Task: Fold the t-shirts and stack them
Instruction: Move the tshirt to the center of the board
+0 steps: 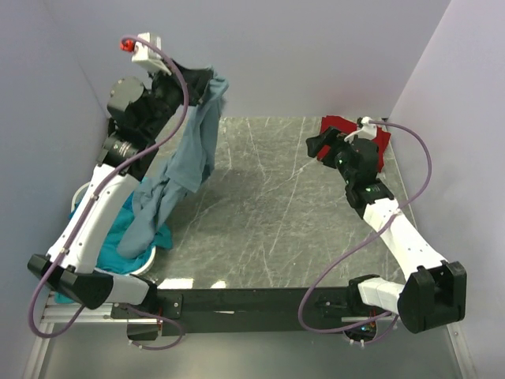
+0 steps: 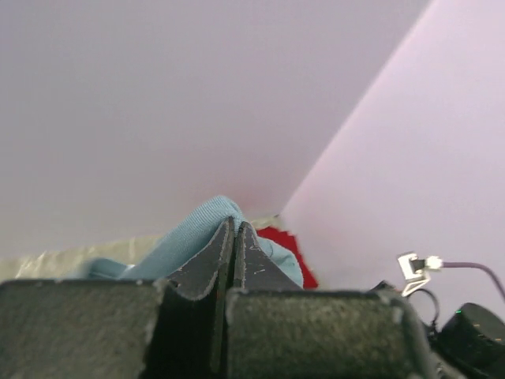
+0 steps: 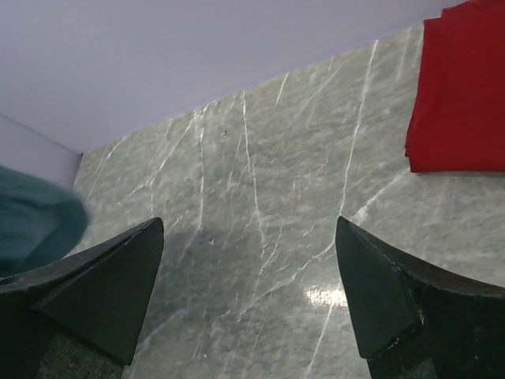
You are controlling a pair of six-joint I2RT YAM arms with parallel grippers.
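My left gripper point(image 1: 207, 85) is raised high at the back left and shut on a grey-blue t-shirt point(image 1: 188, 158), which hangs down from it to the table's left side. In the left wrist view the closed fingertips point(image 2: 234, 229) pinch the shirt's light blue edge point(image 2: 185, 237). A folded red t-shirt point(image 1: 380, 140) lies at the back right corner; it also shows in the right wrist view point(image 3: 461, 95). My right gripper point(image 1: 319, 145) is open and empty, hovering over the marble table beside the red shirt, its fingers point(image 3: 118, 276) wide apart.
A teal t-shirt point(image 1: 130, 233) lies bunched in a white basket point(image 1: 142, 267) at the left edge, under the hanging shirt. Lilac walls close in the back and both sides. The grey marble table point(image 1: 276, 205) spans the middle.
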